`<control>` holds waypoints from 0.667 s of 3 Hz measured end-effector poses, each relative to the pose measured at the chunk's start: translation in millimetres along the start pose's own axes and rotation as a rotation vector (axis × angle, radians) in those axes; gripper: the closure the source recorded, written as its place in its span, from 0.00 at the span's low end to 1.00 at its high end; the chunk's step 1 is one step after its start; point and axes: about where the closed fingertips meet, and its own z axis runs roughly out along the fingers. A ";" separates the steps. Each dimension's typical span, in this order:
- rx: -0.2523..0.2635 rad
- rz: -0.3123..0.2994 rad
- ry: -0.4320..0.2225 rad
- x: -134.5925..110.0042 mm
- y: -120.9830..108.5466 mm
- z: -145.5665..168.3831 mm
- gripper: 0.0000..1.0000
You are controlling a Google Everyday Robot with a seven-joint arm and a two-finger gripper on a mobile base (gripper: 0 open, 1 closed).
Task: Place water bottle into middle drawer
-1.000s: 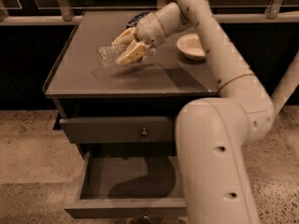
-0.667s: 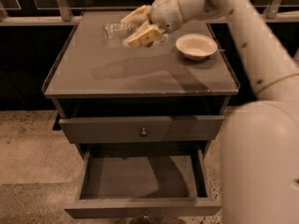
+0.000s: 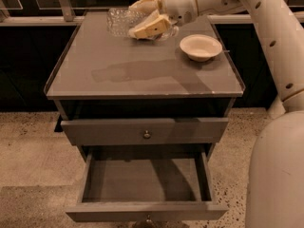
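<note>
The water bottle (image 3: 119, 21), clear and ribbed, is held lying on its side above the back of the cabinet top (image 3: 142, 75). My gripper (image 3: 148, 15) is shut on it, with one cream finger (image 3: 151, 26) below it and the other above; the bottle's right end shows past the near finger, below the hand. The middle drawer (image 3: 146, 179) stands pulled open at the bottom of the view, its grey floor bare, with its front panel (image 3: 142, 212) toward me. The gripper is well above and behind this drawer.
A round cream bowl (image 3: 200, 46) sits on the cabinet top at the right, next to the gripper. The drawer above (image 3: 146, 130) shows only its front panel and brass knob. My white arm (image 3: 280, 46) fills the right side. Speckled floor surrounds the cabinet.
The gripper with the bottle has risen off the cabinet top and moved back and slightly right. The bowl and drawers have not moved.
</note>
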 end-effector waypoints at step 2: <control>0.089 -0.044 -0.017 -46.1 33.3 -13.2 1.00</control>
